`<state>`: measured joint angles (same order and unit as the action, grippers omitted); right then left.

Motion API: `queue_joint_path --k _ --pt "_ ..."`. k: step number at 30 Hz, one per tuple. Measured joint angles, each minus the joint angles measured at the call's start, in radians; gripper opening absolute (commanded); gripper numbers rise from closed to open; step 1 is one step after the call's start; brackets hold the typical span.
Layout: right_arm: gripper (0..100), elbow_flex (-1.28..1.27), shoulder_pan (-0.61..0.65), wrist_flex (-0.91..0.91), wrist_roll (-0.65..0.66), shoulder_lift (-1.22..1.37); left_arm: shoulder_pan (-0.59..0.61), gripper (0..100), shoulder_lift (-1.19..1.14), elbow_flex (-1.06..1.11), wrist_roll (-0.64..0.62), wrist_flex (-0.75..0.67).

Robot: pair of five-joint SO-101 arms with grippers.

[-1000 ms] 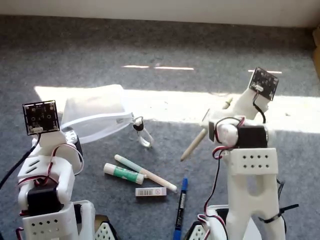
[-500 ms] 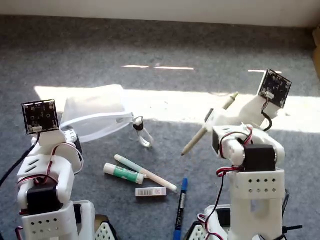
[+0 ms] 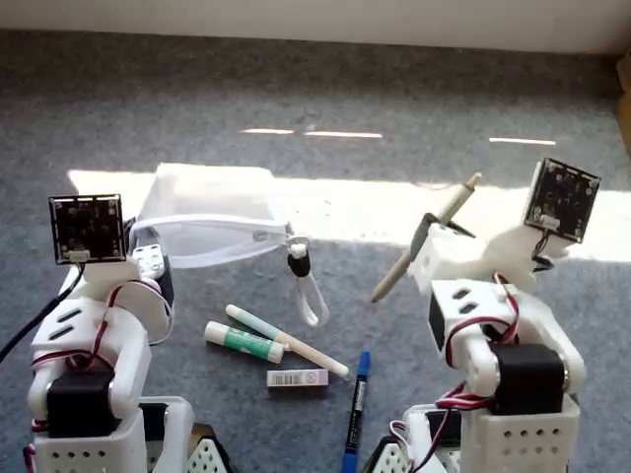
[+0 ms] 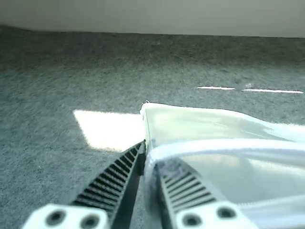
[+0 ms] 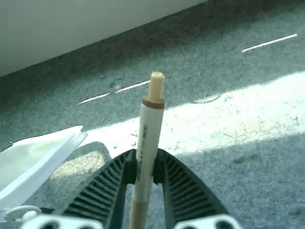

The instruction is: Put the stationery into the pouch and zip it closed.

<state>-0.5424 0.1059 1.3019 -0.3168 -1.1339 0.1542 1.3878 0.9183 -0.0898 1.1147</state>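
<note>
Pouch (image 3: pixel 207 222), clear with a white zip, is held up off the grey counter (image 3: pixel 394 89) at the left, its rim pinched between the closed jaws of your left end effector (image 4: pixel 149 153). Your right end effector (image 5: pixel 144 164) is clamped on a beige pen (image 5: pixel 148 119), held off the counter well to the right of the pouch, its tip slanting down towards it. A pale pen (image 3: pixel 288 343), a green-and-white marker (image 3: pixel 243 341), an eraser (image 3: pixel 297 377) and a blue pen (image 3: pixel 356 399) lie on the counter near you, not yet packed. The step in hand looks to be loading the beige pen. Your next move calls for carrying it across and lining its tip up with the mouth; how wide that mouth gapes cannot be told from here, so the pen could snag on the zip
</note>
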Motion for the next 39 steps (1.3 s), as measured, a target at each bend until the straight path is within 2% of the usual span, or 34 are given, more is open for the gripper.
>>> queue_joint_path --k 6,16,21,33,39 --pt "0.5 0.000 0.000 -0.026 0.025 -0.087 0.000 1 0.000 -0.043 0.000 0.000" --pt "0.5 0.000 0.002 -0.186 0.044 -0.209 -0.029 1 0.000 -0.044 0.000 0.038" --pt "0.5 0.000 0.095 -0.262 0.132 -0.235 -0.057 1 0.000 -0.044 0.000 0.038" --pt "0.5 0.000 0.324 -0.385 0.144 -0.261 -0.055 1 0.000 0.026 0.000 0.032" --pt "0.5 0.000 0.351 -0.431 0.144 -0.261 -0.055 1 -0.002 0.011 0.000 0.032"
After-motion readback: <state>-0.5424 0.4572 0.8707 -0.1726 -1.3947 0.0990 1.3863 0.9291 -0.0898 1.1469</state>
